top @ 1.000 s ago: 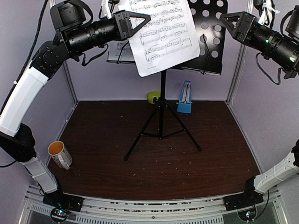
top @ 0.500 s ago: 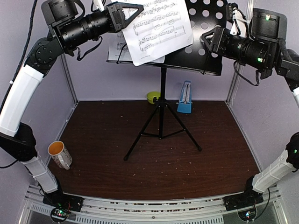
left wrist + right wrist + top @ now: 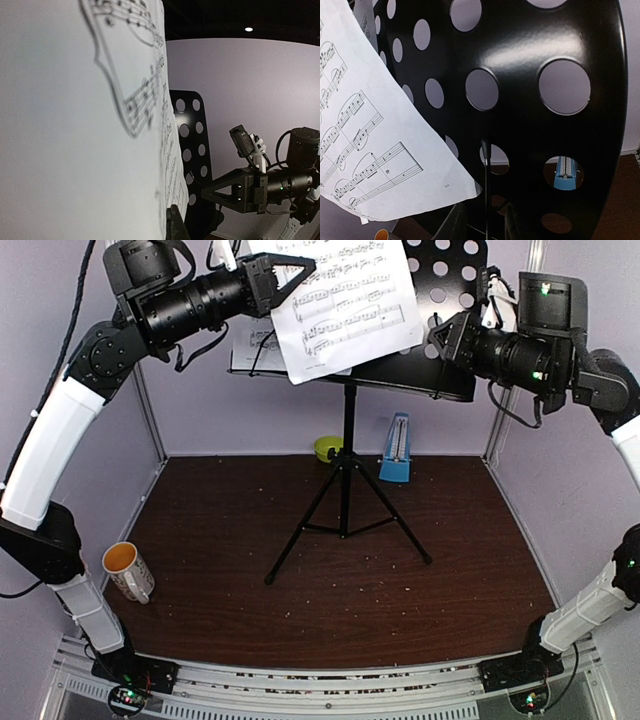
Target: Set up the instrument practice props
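Note:
The black music stand (image 3: 345, 510) stands mid-table on its tripod. Its perforated desk (image 3: 455, 290) fills the right wrist view (image 3: 530, 100). My left gripper (image 3: 288, 275) is shut on a white sheet-music page (image 3: 350, 300) and holds it in front of the desk's left half. The page fills the left half of the left wrist view (image 3: 75, 125), with my gripper (image 3: 167, 227) at its edge. A second page (image 3: 252, 348) rests on the desk, lower left. My right gripper (image 3: 440, 335) is open close to the desk's right half, its jaws (image 3: 482, 227) either side of a thin wire (image 3: 486, 190). The blue metronome (image 3: 397, 450) stands behind the stand.
A lime-green bowl (image 3: 327, 447) sits by the back wall, left of the metronome. A white mug with an orange inside (image 3: 127, 570) stands at the left edge of the brown table (image 3: 460, 570). Walls enclose the left, back and right sides.
My right gripper has moved left and down from the desk's upper right edge to in front of the desk. My left gripper has lifted the page a little higher against the desk.

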